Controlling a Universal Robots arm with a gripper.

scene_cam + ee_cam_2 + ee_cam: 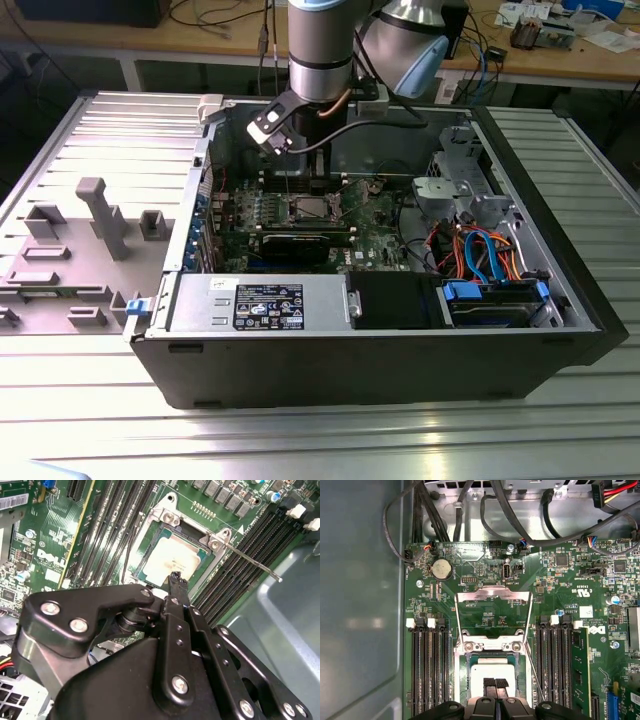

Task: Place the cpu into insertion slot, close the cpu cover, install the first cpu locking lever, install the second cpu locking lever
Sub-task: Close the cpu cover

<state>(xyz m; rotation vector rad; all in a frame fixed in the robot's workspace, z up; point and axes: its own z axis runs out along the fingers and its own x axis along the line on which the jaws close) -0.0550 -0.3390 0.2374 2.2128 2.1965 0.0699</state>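
**Chip seated in socket, cover up, fingers closed above it**

The cpu (pixel 492 676) lies flat in the insertion slot (pixel 461 670), its dull silver top facing up and the slot's rim showing around it. The gripper (pixel 495 681) hangs directly over the chip with its two black fingertips pressed together and nothing between them. In the first wrist view the tips overlap the chip's near edge. Whether they touch the metal or sit just above it cannot be told.

The first wrist view also shows the cpu cover (pixel 492 596) swung open, away from the slot. It is hinged at the slot's far side, and green board is visible through its square cut-out.

The second wrist view looks along the finger from behind. It shows a thin locking lever (pixel 250 562) sticking out from a screw at the slot's corner, raised and slanting over the memory slots (pixel 235 560). In the first wrist view that lever is only a fine line beside the slot.

A round coin battery (pixel 441 570) and a bundle of dark cables (pixel 520 520) sit beyond the cover.

The exterior view takes in the surroundings. The arm (pixel 320 50) reaches down into an open computer case (pixel 400 370) on a ribbed metal table (pixel 300 440). A grey fixture tray (pixel 100 215) lies on the exterior view's left, well apart from the board.
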